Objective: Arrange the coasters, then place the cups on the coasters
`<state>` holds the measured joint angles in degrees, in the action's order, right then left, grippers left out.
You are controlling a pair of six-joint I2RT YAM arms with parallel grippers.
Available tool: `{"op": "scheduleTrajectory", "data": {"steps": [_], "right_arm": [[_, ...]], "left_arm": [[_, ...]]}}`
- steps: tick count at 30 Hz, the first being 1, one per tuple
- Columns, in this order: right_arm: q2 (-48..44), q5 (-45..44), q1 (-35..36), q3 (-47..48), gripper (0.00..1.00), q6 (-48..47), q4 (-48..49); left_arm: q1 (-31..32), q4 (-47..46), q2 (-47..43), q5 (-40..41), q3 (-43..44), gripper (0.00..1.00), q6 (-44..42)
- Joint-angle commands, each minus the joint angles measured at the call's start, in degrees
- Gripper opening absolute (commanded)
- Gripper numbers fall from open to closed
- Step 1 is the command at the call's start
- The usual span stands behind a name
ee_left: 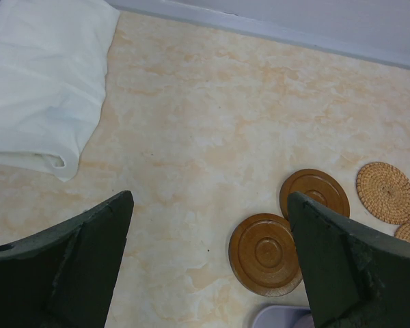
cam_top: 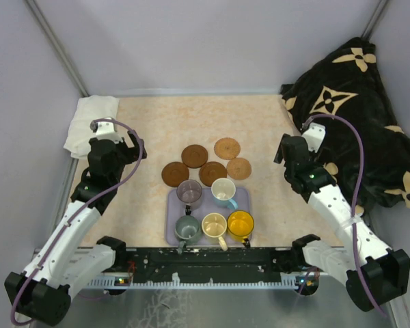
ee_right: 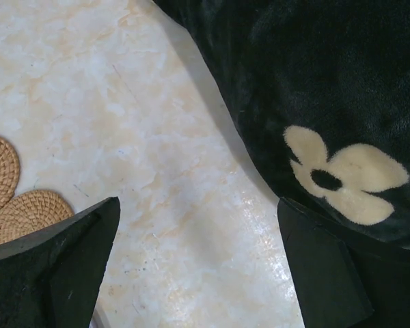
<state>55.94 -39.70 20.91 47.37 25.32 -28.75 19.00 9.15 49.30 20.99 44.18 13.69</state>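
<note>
Left gripper (ee_left: 210, 198) and right gripper (ee_right: 198, 201) spread, empty, arranging seemingly unstarted, next likely spacing clustered flat round brown coasters (cam_top: 195, 155) across marbled beige table (cam_top: 150, 123) middle.

You've got a lavender tray (cam_top: 244, 203); back-left of it a folded white cloth (cam_top: 90, 123), back-right a black flowered blanket (cam_top: 355, 116).
</note>
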Motion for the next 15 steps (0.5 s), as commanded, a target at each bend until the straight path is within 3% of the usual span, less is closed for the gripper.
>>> {"op": "scheduleTrajectory", "data": {"steps": [1,15], "right_arm": [[-3.3,-0.6,0.7,0.4,0.99,-0.5,2.9],[-5.1,-0.2,0.8,-0.1,0.99,-1.5,3.1]], "left_arm": [[0.2,0.2,-1.1,-0.2,0.7,0.99,0.2],[0.2,0.1,-0.5,-0.7,0.3,1.00,0.7]]}}
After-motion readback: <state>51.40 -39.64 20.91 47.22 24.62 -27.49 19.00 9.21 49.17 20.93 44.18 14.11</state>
